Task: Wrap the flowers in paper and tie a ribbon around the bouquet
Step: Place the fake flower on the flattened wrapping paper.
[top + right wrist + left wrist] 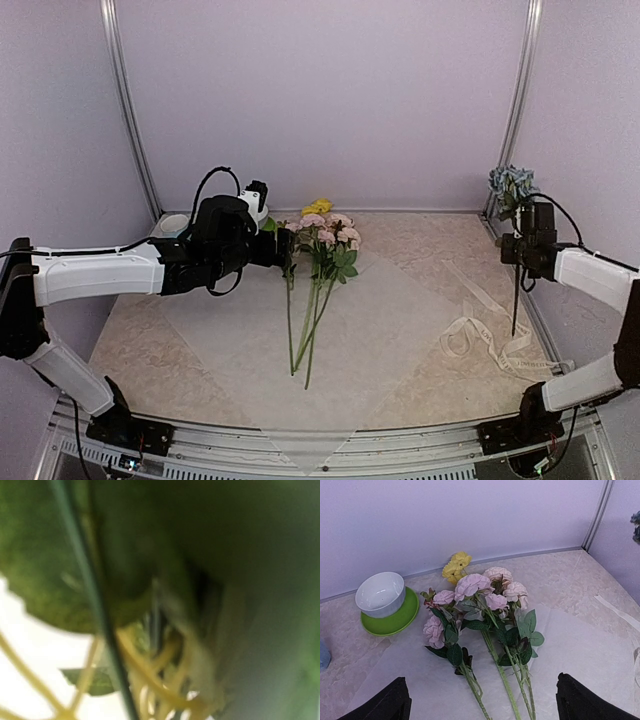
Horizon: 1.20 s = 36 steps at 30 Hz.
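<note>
1. Paper (395, 325) flat on tabletop (125, 345), flowers (325, 238) on its far half.
2. Over them: left jaws wide open, empty.
3. Right of paper: right jaws clamp blue stem (512, 185) upright.
4. Gathering step; next: blue stem onto paper beside the rest.

Plain pale lilac walls (320, 90) enclose a beige marble-patterned table (130, 350); slim metal posts (128, 110) run up the back corners, and the light is soft and even

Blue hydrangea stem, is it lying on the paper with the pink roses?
No, the blue hydrangea stem stands upright in the right gripper's fingers, off the paper and pink roses.
</note>
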Motion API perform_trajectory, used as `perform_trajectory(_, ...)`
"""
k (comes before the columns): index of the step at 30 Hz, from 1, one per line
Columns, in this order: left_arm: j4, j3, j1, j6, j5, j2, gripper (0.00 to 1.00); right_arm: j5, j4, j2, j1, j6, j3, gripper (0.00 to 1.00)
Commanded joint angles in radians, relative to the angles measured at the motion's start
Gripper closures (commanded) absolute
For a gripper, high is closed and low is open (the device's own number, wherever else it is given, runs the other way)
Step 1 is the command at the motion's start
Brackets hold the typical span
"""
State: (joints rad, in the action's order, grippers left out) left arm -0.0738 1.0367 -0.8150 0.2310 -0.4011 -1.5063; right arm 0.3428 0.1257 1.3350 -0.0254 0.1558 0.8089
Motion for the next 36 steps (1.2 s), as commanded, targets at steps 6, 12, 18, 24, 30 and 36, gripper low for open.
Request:
perform_trajectory(6, 0.003, -0.012, 0.0, -0.012, -0.026, 0.021, 0.01, -0.104, -0.294, -0.413, 0.114, -0.087, -0.009, 1.0)
perform_trajectory(12, 0.018, 0.021, 0.002, -0.004, -0.012, -0.015, 0.01, -0.498, -0.143, -0.221, 0.282, 0.323, 0.167, 1.0)
perform_trajectory(18, 0.071, 0.058, 0.002, 0.022, -0.018, -0.066, 0.01, -0.584, -0.402, 0.079, 0.567, 0.589, 0.232, 1.0)
perform_trajectory(24, 0.088, 0.016, 0.007, 0.053, -0.054, -0.063, 0.01, -0.614, -0.423, 0.464, 0.68, 0.711, 0.465, 1.0)
perform_trajectory(30, 0.101, -0.018, 0.026, 0.076, -0.057, -0.064, 0.01, -0.664, -0.485, 0.774, 0.763, 0.81, 0.639, 1.0)
perform_trajectory(36, 0.1, -0.031, 0.035, 0.079, -0.051, -0.081, 0.01, -0.584, -0.507, 0.891, 0.797, 0.804, 0.721, 1.0)
